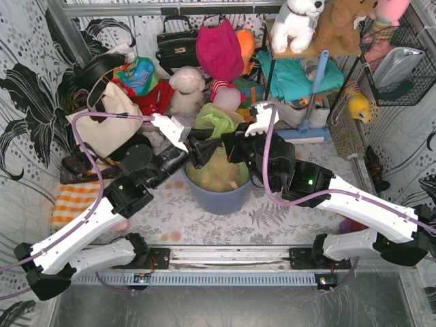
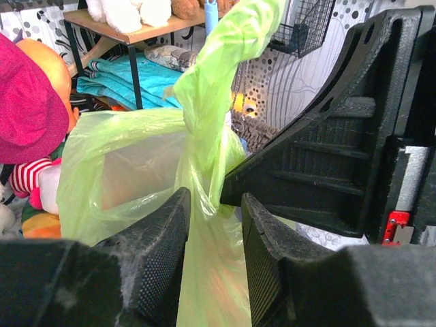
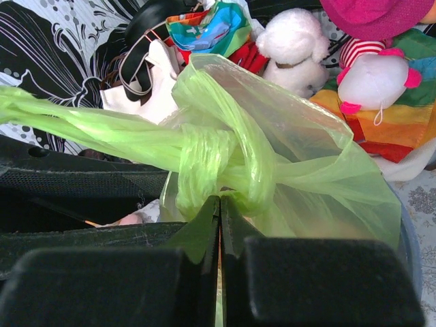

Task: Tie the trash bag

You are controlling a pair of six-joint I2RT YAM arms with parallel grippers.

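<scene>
The light-green trash bag stands in the round blue-grey bin, tan paper showing through it. Its neck is twisted into a knot, with loose tails rising above. My right gripper is shut on the plastic just under the knot, as the right wrist view shows. My left gripper meets it from the left. In the left wrist view its jaws stand apart, with a strand of the bag running loosely between them. The right gripper's black finger lies close alongside.
A cream tote bag with dark straps lies at back left, plush toys behind the bin, a shelf with teal cloth at back right, a wire basket on the right wall, and an orange checked cloth at left.
</scene>
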